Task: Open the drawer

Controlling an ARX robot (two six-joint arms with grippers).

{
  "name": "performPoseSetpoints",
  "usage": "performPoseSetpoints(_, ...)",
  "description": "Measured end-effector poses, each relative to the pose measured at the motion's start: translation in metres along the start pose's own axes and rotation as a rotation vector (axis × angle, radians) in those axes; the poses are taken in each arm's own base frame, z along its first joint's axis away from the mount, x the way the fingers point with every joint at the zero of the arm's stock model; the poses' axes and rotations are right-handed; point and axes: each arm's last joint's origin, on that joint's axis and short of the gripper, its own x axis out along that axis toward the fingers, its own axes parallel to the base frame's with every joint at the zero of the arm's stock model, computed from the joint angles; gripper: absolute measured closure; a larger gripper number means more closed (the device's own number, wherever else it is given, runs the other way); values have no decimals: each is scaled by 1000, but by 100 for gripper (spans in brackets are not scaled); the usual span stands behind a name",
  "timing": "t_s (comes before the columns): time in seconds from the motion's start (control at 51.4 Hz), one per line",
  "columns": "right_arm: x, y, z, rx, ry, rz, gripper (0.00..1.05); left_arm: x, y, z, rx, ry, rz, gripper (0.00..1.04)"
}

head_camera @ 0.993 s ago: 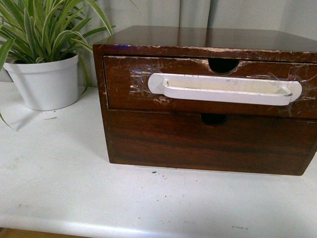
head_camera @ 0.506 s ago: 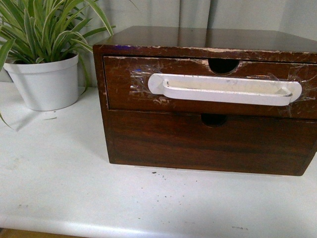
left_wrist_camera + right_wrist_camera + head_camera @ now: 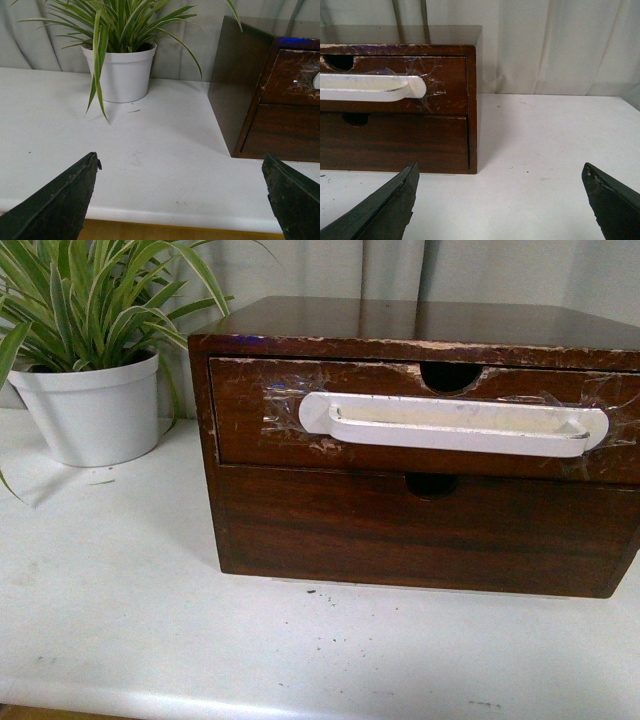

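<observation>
The drawer (image 3: 260, 430) is the upper front of a dark brown wooden cabinet, scratched, shut flush, with a long white handle (image 3: 455, 425) taped on and a half-round notch (image 3: 450, 375) at its upper edge. It also shows in the right wrist view (image 3: 450, 87) and in the left wrist view (image 3: 292, 75). Neither arm shows in the front view. My left gripper (image 3: 182, 172) is open and empty over the table's front edge, well short of the cabinet's left corner. My right gripper (image 3: 501, 180) is open and empty, in front of the cabinet's right corner.
A plain lower drawer front (image 3: 420, 535) without a handle sits under the upper drawer. A white pot with a striped plant (image 3: 95, 410) stands left of the cabinet on the white table (image 3: 120, 610). A pale curtain (image 3: 555, 45) hangs behind.
The front view has shifted very slightly, so the cabinet sits a few pixels lower in the picture. The drawer has not moved.
</observation>
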Motion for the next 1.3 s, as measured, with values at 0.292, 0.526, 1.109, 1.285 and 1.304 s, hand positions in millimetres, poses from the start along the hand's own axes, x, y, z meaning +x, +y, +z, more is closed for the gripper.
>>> performPoseSetpoints(0.292,0,0,0,0,0,0,9,0,0,0,0,0,0,6)
performPoseSetpoints(0.526,3,0,3,-54,200,336,9,5,2,0,-54,169,191,6)
performPoseSetpoints(1.109,87,22,105,-654,291,657,9,103,-65,108,594,266,-729,6)
performPoseSetpoints(1.285,103,30,106,-788,346,737,9,127,-106,119,685,256,-918,6)
performPoseSetpoints(1.304,104,30,106,-798,347,741,9,129,-110,118,693,260,-933,6)
